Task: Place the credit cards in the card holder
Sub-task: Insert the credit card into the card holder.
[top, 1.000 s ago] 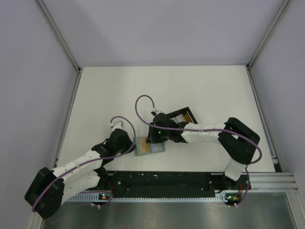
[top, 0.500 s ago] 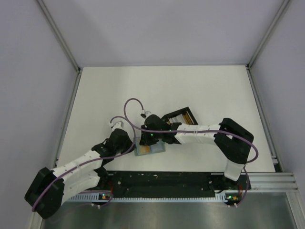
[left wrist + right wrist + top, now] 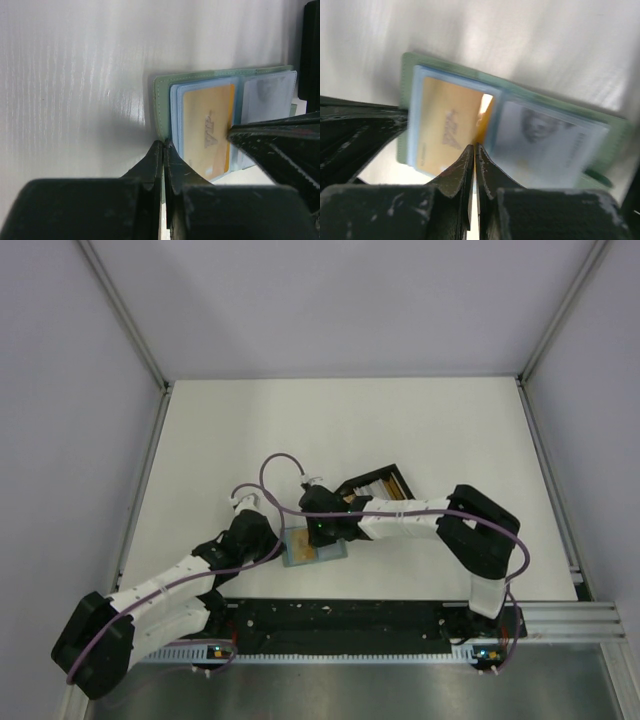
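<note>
The sage-green card holder (image 3: 338,551) lies open on the white table, between the two arms. My left gripper (image 3: 278,543) is shut on its left edge (image 3: 161,107). A yellow-orange credit card (image 3: 207,130) sits in the pale blue left pocket. My right gripper (image 3: 318,537) is shut on that card's right edge (image 3: 485,120), over the holder's middle fold. A pale grey-white card (image 3: 545,137) lies in the right pocket. In the left wrist view, a right finger (image 3: 280,145) crosses over the holder.
The black open box (image 3: 378,483) with compartments stands just behind and to the right of the holder; its edge shows in the left wrist view (image 3: 312,50). A black rail (image 3: 350,618) runs along the table's near edge.
My right gripper has moved slightly down over the holder with the yellow-orange card. The left arm and the holder have stayed in place.
</note>
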Robot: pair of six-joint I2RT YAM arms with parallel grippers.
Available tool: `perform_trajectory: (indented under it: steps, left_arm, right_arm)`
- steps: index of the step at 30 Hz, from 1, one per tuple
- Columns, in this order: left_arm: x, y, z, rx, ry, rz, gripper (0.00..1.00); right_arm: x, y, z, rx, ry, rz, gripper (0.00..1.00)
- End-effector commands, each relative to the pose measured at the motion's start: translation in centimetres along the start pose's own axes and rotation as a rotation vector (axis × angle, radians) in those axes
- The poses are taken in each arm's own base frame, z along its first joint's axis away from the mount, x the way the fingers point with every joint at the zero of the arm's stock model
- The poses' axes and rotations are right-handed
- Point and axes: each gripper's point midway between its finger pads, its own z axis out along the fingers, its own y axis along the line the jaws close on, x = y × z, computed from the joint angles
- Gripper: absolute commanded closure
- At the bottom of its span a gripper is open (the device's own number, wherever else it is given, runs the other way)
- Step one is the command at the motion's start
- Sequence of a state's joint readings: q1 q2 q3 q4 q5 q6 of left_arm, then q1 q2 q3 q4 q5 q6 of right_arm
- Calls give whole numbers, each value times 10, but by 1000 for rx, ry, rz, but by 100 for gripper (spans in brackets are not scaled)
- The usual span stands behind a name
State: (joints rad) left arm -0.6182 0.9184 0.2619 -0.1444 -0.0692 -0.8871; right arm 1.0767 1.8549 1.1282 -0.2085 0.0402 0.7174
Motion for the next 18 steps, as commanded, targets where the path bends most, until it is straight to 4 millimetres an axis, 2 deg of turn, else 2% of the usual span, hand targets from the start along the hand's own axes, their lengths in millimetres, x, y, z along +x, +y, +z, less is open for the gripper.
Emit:
perform_trajectory:
  steps: [1, 3, 8, 12, 16, 18]
  left_arm:
    - [-6, -2, -2, -3, -21, 7, 100]
    - [-6, -2, -2, -2, -19, 8, 100]
    - [-6, -3, -2, 0, -20, 10, 100]
    - [-6, -4, -3, 4, -18, 11, 100]
    - [-7, -6, -3, 11, -20, 12, 100]
    - [-7, -6, -4, 13, -21, 12, 100]
  right_arm:
    - [-18, -41, -21, 214, -76, -28, 96]
    - [-21, -44, -22, 224, -74, -19, 96]
    - [-32, -15, -29, 86, -107, -16, 94]
    - [-35, 7, -34, -42, -121, 11, 82]
    - [-23, 23, -28, -154, -73, 73, 65]
    - [-19, 23, -24, -163, -51, 84, 63]
